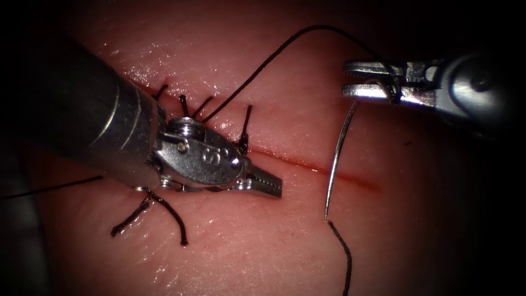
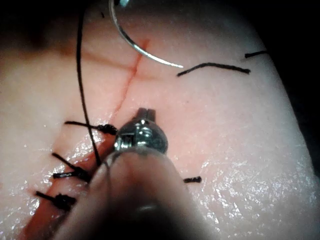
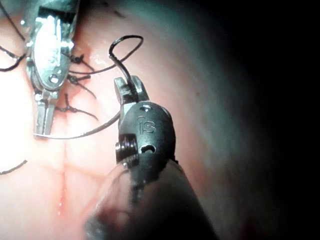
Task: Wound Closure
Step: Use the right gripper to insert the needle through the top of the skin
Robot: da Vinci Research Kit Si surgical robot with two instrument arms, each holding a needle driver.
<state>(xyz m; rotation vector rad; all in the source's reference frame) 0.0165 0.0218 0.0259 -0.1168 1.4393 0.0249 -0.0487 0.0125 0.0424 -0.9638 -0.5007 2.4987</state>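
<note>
My right tool [image 1: 350,79] comes in at the upper right, jaws parted, with the curved needle [image 1: 335,164] hanging from them. The needle hangs free of the tissue [image 1: 263,252] and crosses the open right part of the cut [image 1: 307,163]. Thread [image 1: 274,55] arcs from the stitched left part up to the right tool and loops over it. A loose piece of thread [image 1: 344,257] lies on the tissue below the needle's lower end. My left tool [image 1: 271,186] lies over the cut, left of the needle, shut on nothing. The left wrist view has the needle [image 2: 135,47] beyond the left tool [image 2: 145,112]. The right wrist view has the needle [image 3: 75,134] beside the right tool [image 3: 127,87].
Several dark stitches [image 1: 244,129] close the left part of the cut, with cut thread ends [image 1: 164,211] lying on the tissue below the left tool. A thin red line of fluid marks the open cut to the right. The left shaft [image 1: 82,109] covers the upper left.
</note>
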